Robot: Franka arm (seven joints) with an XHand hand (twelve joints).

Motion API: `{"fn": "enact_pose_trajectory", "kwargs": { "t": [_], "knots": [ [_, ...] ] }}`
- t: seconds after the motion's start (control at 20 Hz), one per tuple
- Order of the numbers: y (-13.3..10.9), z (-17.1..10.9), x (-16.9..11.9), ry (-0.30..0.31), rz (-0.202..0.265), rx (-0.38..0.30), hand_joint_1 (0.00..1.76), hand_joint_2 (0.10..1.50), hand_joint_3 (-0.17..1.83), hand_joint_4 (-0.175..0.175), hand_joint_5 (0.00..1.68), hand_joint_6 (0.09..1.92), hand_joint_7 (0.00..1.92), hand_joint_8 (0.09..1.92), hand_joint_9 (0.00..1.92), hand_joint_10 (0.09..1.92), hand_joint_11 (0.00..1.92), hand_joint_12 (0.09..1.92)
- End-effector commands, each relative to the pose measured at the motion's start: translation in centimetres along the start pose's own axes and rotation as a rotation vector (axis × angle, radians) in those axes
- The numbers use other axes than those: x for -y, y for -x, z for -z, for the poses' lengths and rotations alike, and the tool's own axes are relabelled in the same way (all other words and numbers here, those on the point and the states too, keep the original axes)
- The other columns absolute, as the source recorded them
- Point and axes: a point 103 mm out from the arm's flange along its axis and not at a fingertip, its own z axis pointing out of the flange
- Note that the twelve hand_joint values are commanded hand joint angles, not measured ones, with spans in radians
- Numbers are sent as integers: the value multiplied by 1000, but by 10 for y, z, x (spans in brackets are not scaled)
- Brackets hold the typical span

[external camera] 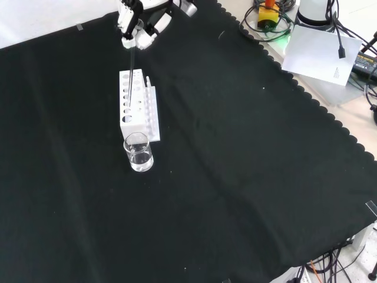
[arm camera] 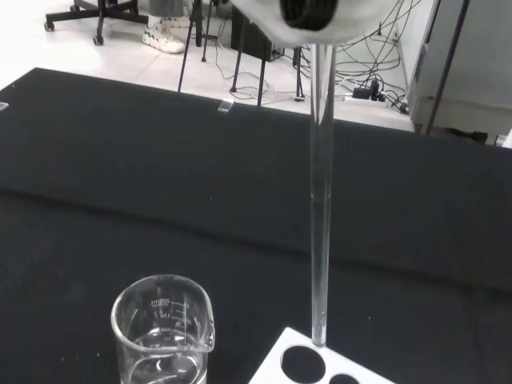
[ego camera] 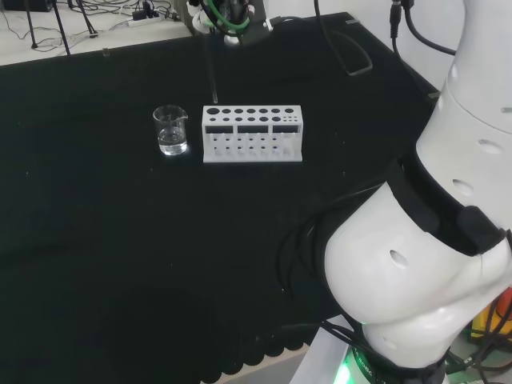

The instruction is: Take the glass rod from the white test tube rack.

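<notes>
Clear glass rod (arm camera: 322,200) hangs upright, its tip just above the white rack's (ego camera: 252,134) corner hole, pinched in the hand's (external camera: 136,23) curled fingers. The lift looks nearly done; next, I'd carry it clear, away from the beaker (ego camera: 170,130).

bench (ego camera: 120,264) w/ black cloth, scalloped hem along its edge in head + front views. on the cloth: white test tube rack (ego camera: 252,134), top face with a row of round holes, and a clear glass beaker (ego camera: 170,130) just beside the rack's end, not touching; left of rack in head view, nearer the camera in front view. looks like a little clear liquid in the beaker
</notes>
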Motion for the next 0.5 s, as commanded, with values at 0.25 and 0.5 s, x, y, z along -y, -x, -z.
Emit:
{"fn": "enact_pose_trajectory", "kwargs": {
  "t": [0.25, 0.5],
  "knots": [
    [1, 17, 13, 24, 14, -9, 1301, 1020, 94, -175, 1099, 515, 1120, 1099, 1582, 887, 1579, 863],
    [-3, 22, 16, 28, 25, -24, 1301, 1023, 88, -175, 1098, 514, 1119, 1099, 1585, 885, 1581, 863]
  ]
}}
